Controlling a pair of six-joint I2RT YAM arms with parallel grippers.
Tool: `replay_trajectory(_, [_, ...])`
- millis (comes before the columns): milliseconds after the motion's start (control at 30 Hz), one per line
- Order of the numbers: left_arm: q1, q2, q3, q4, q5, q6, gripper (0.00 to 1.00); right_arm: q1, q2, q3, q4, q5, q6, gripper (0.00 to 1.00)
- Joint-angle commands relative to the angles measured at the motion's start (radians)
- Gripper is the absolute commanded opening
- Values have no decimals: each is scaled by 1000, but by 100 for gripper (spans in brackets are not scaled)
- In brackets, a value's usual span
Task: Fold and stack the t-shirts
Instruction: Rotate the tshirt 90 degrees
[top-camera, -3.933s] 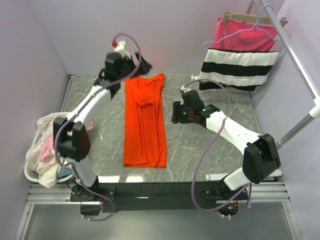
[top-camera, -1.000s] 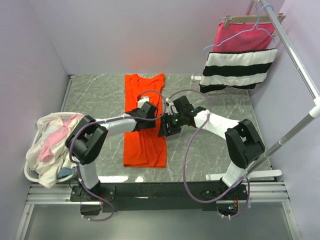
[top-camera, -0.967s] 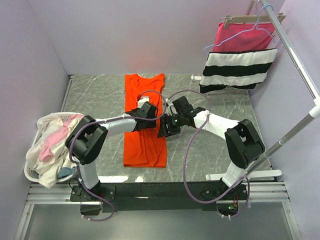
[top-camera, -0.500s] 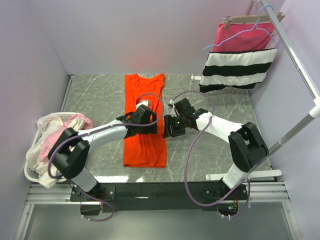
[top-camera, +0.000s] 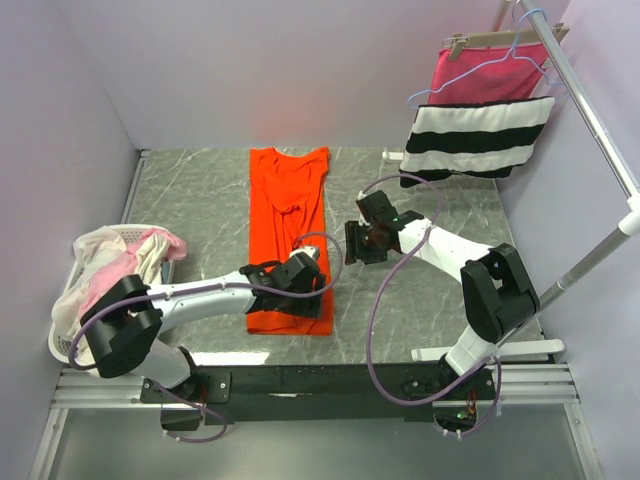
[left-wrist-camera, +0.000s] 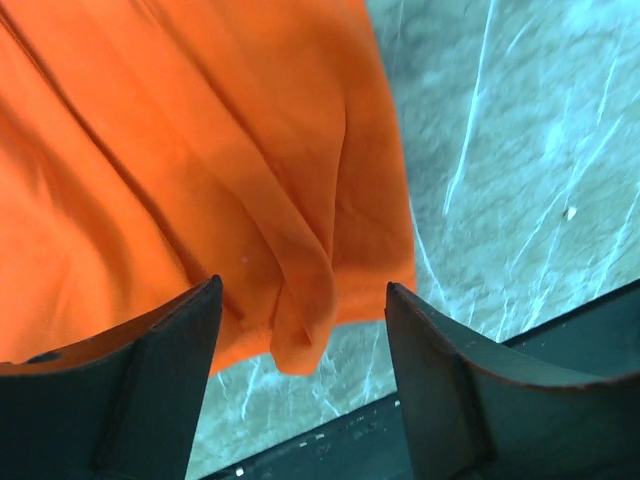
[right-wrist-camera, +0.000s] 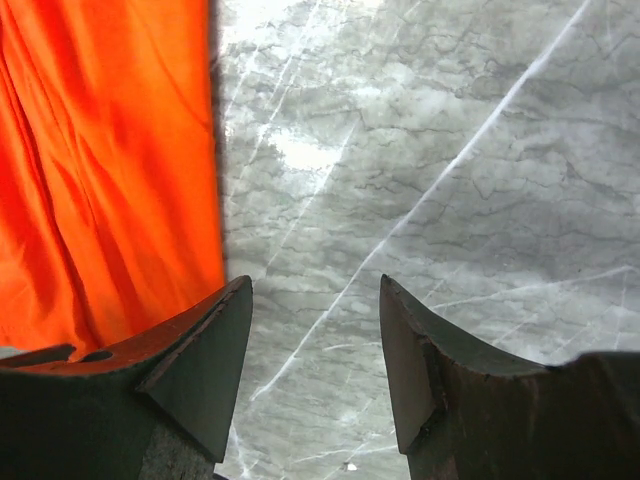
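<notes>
Grey marbled tabletop (top-camera: 200, 190) carries the work. Nearest the bases, the left gripper (left-wrist-camera: 302, 292) hangs with jaws spread and nothing pinched. Directly beneath it lies the near right corner of the plain orange-red cloth t-shirt (top-camera: 288, 215), a long narrow strip stretching away from it. Off to its left sits a white basket (top-camera: 60, 345) heaped with cream-white and pale pink t-shirts (top-camera: 105, 270). Farther out, the right gripper (right-wrist-camera: 315, 288) gapes over bare stone, with the orange edge just to its left. Beyond it, to the right, hangs a pink cloth with black and white stripes (top-camera: 478, 135).
</notes>
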Motion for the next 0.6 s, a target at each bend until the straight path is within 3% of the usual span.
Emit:
replay_trajectory(0, [-28, -14, -5, -15, -7, -53, 68, -12, -57, 29, -13, 37, 3, 61])
replay_trajectory(233, [-58, 50, 15, -29, -28, -68, 49, -16, -69, 12, -6, 37, 4, 61])
replay_trajectory(367, [-61, 70, 21, -44, -45, -68, 44, -17, -69, 9, -4, 34, 4, 61])
replay_trajectory(567, [-64, 44, 27, -84, -100, -91, 20, -17, -69, 3, 3, 26, 3, 61])
